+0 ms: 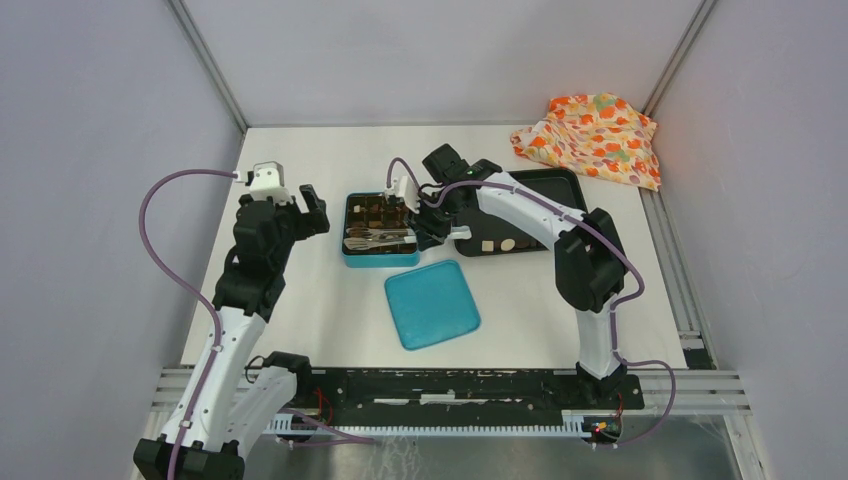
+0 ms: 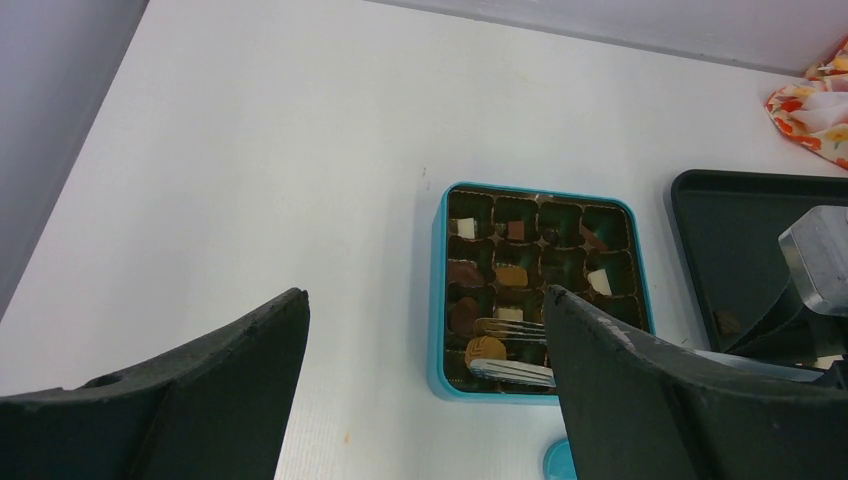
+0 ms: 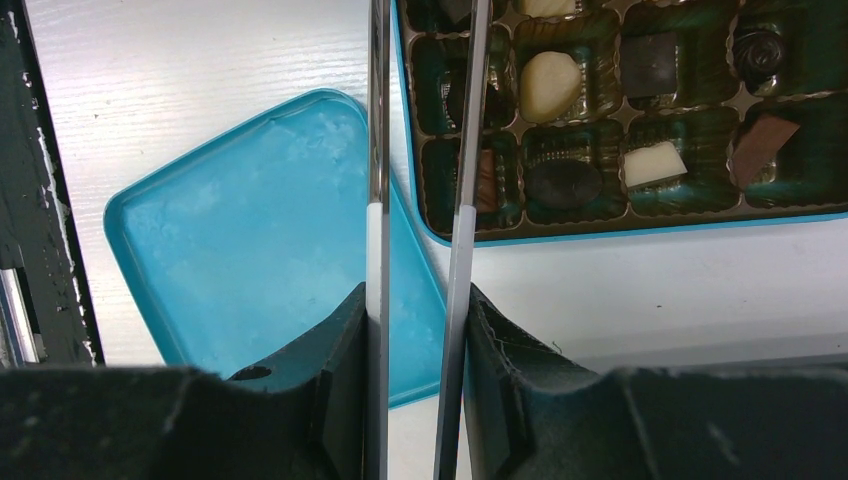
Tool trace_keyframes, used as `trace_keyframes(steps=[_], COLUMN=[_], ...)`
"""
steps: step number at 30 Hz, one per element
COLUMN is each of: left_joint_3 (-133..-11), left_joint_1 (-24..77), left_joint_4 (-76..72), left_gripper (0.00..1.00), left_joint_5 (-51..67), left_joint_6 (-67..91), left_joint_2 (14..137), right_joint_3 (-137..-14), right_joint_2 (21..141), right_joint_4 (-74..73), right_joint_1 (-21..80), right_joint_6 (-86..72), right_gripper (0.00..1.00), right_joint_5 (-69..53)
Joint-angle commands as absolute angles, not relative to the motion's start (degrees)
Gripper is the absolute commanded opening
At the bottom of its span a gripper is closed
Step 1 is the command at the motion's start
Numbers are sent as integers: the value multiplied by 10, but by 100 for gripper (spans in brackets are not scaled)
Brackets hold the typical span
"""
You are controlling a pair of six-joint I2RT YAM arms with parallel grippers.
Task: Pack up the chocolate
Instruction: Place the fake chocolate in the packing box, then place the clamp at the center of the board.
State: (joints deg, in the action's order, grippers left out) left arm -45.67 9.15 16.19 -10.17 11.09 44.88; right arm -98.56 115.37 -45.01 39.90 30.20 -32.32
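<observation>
- Chocolate — bite-sized pieces in dark brown, lighter brown and cream-white, some round, some square; each sits in its own pocket of the open teal box on the bench.
- Loose pieces — a few, pale and brown, lying on the black tray just beside the box.
</observation>
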Motion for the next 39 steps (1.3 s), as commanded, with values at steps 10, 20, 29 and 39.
trace_keyframes(steps=[10, 20, 29, 39], left_joint_3=[-456, -455, -455, -454], left_joint_1=[95, 94, 94, 95], left_joint_4=[141, 142, 140, 130], left_gripper=[92, 92, 92, 92], left_joint_5=[-100, -99, -92, -11], left_joint_6=[87, 86, 87, 83], left_joint_2=[447, 447, 443, 453], right_joint_3=[-1017, -1015, -918, -635], right_joint_2=[1151, 1125, 1010, 763], right_joint_4=[-443, -445, -412, -260], right_joint_1=[402, 401, 342, 32], right_joint_6=[301, 307, 304, 228], right_gripper=[42, 40, 36, 31], right_joint_5=[-324, -328, -350, -427])
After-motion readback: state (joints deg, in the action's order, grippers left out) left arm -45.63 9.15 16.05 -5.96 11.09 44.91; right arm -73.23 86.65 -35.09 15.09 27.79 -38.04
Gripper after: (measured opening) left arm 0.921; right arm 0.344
